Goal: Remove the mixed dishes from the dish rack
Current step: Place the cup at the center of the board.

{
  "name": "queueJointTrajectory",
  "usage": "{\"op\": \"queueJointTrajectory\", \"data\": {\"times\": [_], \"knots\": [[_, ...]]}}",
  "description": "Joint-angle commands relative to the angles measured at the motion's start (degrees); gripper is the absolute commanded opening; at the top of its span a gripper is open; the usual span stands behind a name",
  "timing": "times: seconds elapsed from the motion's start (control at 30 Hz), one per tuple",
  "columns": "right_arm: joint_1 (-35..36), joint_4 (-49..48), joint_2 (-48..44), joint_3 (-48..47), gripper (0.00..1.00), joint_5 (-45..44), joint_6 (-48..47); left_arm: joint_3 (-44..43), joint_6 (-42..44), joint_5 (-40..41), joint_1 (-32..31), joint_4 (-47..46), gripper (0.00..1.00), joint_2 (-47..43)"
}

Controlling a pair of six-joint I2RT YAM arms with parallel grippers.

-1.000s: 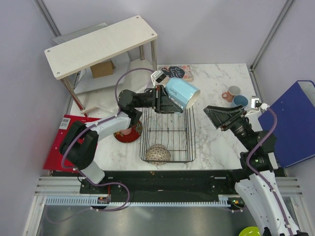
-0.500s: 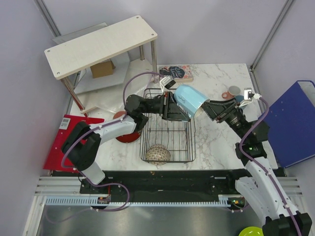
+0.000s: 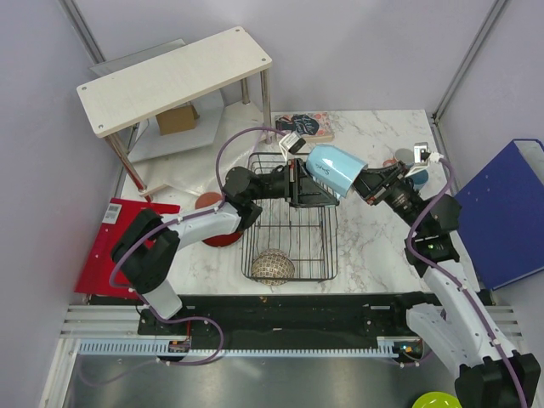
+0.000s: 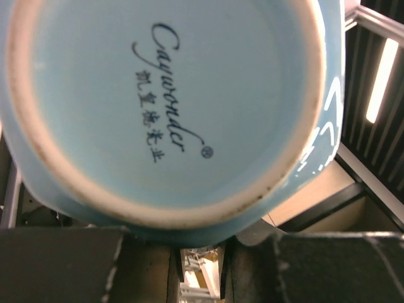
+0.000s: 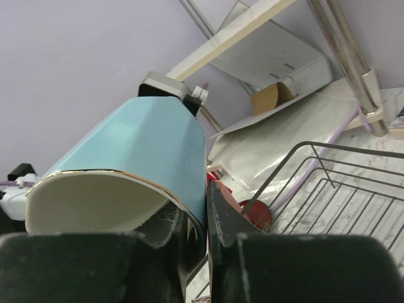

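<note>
Right claw (image 3: 365, 184) closed onto light blue mug (image 3: 336, 167), lying sideways, mouth rightward

The mug (image 3: 334, 167) is glazed ceramic, smooth and glossy, with a thin gilt rim. Its foot ring, against the left gripper (image 4: 199, 254), is bare, rough, cream clay. The gripper fingers (image 5: 222, 214) look like matt black plastic. Below them, the rack (image 3: 289, 246) is thin black coated wire and the worktop (image 3: 374, 246) is smooth, veined and marble-look. Beyond, the shelf (image 3: 170, 81) has a pale wood-grain top on shiny metal legs.
</note>
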State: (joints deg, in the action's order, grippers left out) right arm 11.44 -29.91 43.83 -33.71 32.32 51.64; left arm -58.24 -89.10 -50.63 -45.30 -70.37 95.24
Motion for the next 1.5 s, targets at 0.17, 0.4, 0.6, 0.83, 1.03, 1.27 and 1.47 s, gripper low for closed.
{"op": "queueJointTrajectory", "data": {"times": [0.17,0.4,0.6,0.83,1.03,1.27,1.47], "knots": [[1.65,6.69,0.47,-6.01,0.00,0.56,-0.22,-0.39,7.70,-7.46,-3.83,-5.15,0.02,-1.63],[1.57,20.76,-3.66,-9.26,0.00,-4.01,-7.07,-1.00,21.15,-7.64,-3.75,14.01,0.03,-6.29],[1.65,27.27,-5.07,-12.43,0.00,-6.30,-9.89,-2.67,23.80,-7.55,-3.13,18.16,0.35,-5.59],[1.65,29.38,-5.86,-14.10,0.00,-7.44,-10.68,-3.02,22.65,-7.64,-0.85,18.95,0.61,-3.92],[1.74,31.93,-5.60,-17.26,0.00,-8.23,-11.65,-2.94,22.57,-7.99,3.63,21.24,0.69,-4.36],[1.74,33.77,-5.78,-21.30,0.00,-9.46,-12.44,-1.09,25.28,-6.85,8.99,27.39,0.99,-6.12],[1.83,35.79,-5.78,-24.20,0.00,-10.78,-13.49,-0.56,28.10,-4.92,11.72,33.19,0.99,-7.35]]}}
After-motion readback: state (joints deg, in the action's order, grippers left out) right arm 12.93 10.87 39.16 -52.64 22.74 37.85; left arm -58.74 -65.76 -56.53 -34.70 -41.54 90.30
